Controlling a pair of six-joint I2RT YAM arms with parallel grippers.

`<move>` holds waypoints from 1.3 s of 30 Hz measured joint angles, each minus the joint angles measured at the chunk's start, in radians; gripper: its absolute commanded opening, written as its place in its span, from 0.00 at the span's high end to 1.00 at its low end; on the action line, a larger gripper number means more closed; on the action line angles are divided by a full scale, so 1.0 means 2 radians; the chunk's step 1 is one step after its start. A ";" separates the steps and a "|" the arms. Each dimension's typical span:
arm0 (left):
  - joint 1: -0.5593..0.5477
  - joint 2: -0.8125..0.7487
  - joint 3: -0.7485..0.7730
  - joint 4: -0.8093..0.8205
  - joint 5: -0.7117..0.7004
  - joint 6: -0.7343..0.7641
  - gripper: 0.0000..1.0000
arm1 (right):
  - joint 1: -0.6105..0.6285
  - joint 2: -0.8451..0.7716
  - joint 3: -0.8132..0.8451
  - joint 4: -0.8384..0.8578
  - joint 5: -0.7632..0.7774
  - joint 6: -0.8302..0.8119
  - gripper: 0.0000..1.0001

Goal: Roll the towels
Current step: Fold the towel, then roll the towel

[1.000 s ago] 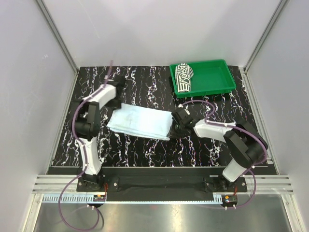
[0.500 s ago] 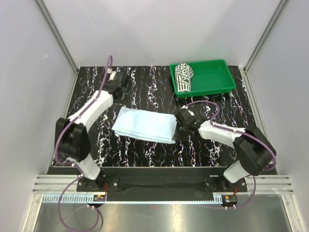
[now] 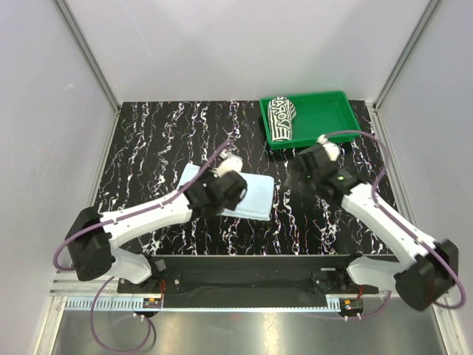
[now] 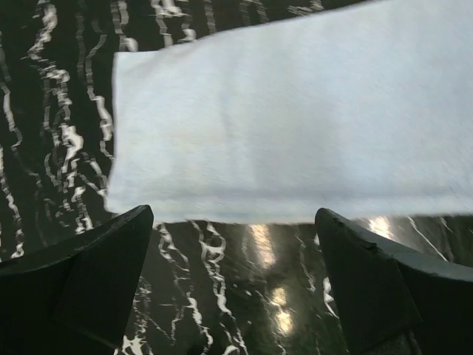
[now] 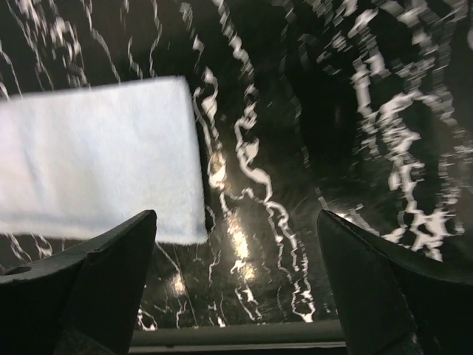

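Right end effector (image 5: pixel 236 222) had just let go. A second earlier it was pinched shut on the right end of the pale blue towel (image 3: pixel 255 198); now its fingers were spread wide, holding nothing, and it had backed off up toward the green tray (image 3: pixel 325 118). In its wrist view the towel's corner lay off to the left, clear of both fingers.

Left end effector (image 4: pixel 233 218) was wide apart too and empty. It had swung in from the far left corner of the surface (image 3: pixel 162 140) and hung right over the towel, with the towel's near edge between its fingertips in its own camera.

The blue one sat mid-surface as a flat folded band, shifted a bit right of where it had been, and not rolled at all. The striped towel (image 3: pixel 280 118) was already a roll, sitting in the tray's left end. My read: the fold was finished, and rolling the blue one was the next job.
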 measured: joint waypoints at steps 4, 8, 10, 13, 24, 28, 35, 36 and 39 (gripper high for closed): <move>-0.079 0.042 0.001 0.021 -0.019 -0.001 0.01 | -0.055 -0.060 0.011 -0.026 0.014 -0.014 0.03; -0.135 0.134 0.050 0.023 -0.038 -0.001 0.01 | -0.086 -0.082 0.010 -0.049 0.009 -0.023 0.03; -0.154 0.185 0.091 0.019 -0.046 -0.003 0.01 | -0.089 -0.088 0.003 -0.053 0.004 -0.025 0.03; -0.169 0.237 0.132 0.019 -0.047 -0.003 0.02 | -0.092 -0.103 -0.014 -0.060 -0.004 -0.028 0.03; -0.177 0.321 0.185 0.034 -0.026 -0.011 0.13 | -0.097 -0.140 -0.027 -0.083 -0.017 -0.033 0.03; -0.178 0.324 0.185 0.040 -0.021 -0.016 0.19 | -0.098 -0.141 -0.027 -0.089 -0.018 -0.033 0.03; -0.179 0.326 0.174 0.063 -0.021 -0.024 0.32 | -0.098 -0.142 -0.026 -0.095 -0.027 -0.033 0.03; -0.179 0.326 0.170 0.067 -0.020 -0.025 0.32 | -0.098 -0.143 -0.026 -0.096 -0.027 -0.033 0.03; -0.176 0.327 0.160 0.074 -0.019 -0.027 0.33 | -0.098 -0.146 -0.025 -0.099 -0.029 -0.032 0.03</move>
